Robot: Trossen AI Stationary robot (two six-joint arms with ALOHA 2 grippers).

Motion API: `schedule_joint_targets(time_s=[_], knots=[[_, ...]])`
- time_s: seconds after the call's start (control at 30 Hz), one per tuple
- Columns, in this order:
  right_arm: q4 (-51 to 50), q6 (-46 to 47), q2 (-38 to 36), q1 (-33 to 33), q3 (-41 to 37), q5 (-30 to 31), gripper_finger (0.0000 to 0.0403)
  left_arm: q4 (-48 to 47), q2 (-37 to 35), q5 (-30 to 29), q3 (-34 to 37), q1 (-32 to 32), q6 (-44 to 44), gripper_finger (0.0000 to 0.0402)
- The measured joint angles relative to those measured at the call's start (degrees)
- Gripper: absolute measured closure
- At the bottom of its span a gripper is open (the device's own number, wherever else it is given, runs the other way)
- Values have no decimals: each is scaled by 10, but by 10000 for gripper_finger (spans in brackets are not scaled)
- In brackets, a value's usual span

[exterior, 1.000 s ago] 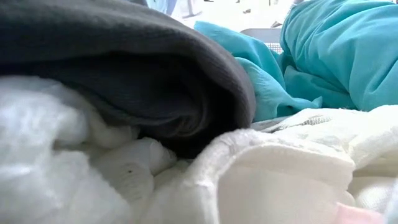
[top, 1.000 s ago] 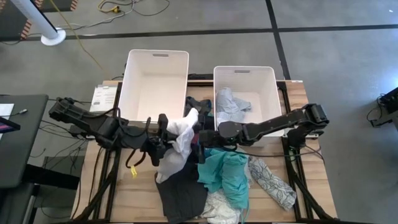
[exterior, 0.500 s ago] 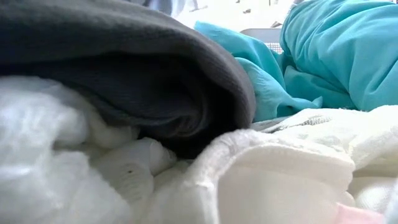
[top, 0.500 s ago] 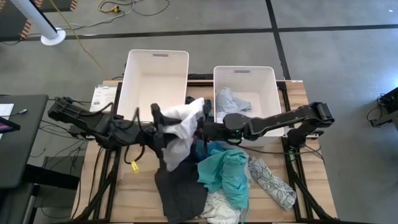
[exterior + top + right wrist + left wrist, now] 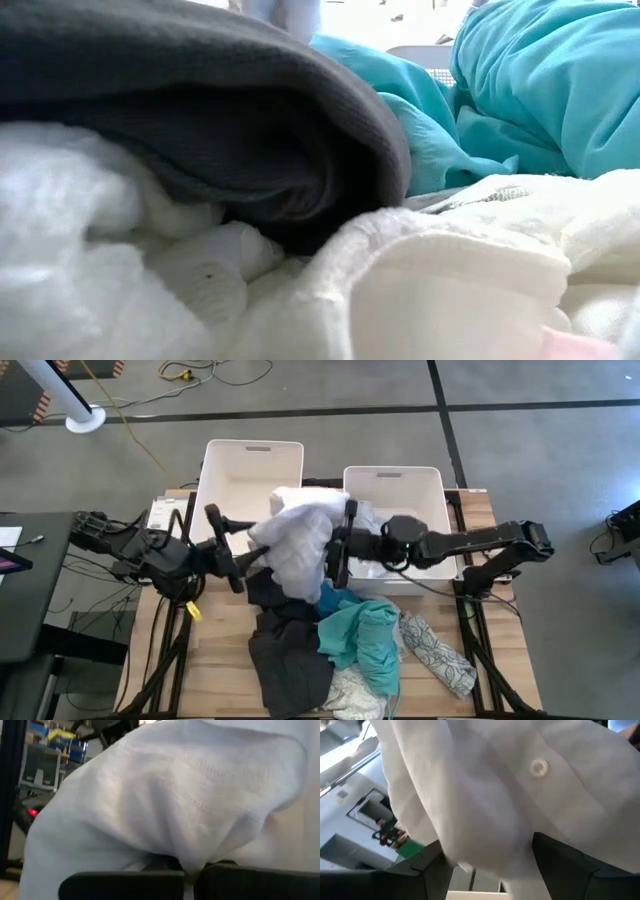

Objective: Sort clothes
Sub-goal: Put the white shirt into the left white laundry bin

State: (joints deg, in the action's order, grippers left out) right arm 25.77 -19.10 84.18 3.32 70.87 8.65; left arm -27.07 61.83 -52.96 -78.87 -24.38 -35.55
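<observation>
White garment (image 5: 300, 540): thin woven cloth, matt, buttoned. Teal garment (image 5: 362, 640): smooth cloth. Dark garment (image 5: 200, 110): ribbed knit. Bins (image 5: 222, 500): smooth white plastic. Desk (image 5: 225, 680): pale wood, visibly grained.

Two dark, jointed arms, matte black throughout.
Left arm (image 5: 150, 555) built of bulky black segments with loose black cables looping along it and a small yellow tag hanging near its 5 o'clock side; right arm (image 5: 470, 545) slimmer, with rounded joint housings and a blocky wrist; broad, flat, dark fingers (image 5: 570, 865) with angular edges.
</observation>
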Motion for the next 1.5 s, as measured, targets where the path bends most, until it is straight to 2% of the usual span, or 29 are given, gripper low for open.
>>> schedule_joint_targets(time_s=[0.2,0.4,0.63,0.8,1.2,1.4,1.5], knots=[[-1,43,21,-59,42,-90,400,0,-4,-1,0,32,13,148],[-18,46,59,-95,111,-149,400,9,-5,-2,0,86,24,149],[-71,46,110,-130,219,-213,400,53,-9,-2,0,135,-21,157],[-117,54,153,-156,307,-250,400,84,-9,-2,0,161,-67,204],[-179,130,276,-218,495,-368,402,109,-40,-11,0,215,-120,381],[-194,168,329,-238,556,-417,402,110,-76,-52,0,221,-147,393],[-216,172,345,-245,567,-420,400,101,-91,-65,0,221,-147,396]])
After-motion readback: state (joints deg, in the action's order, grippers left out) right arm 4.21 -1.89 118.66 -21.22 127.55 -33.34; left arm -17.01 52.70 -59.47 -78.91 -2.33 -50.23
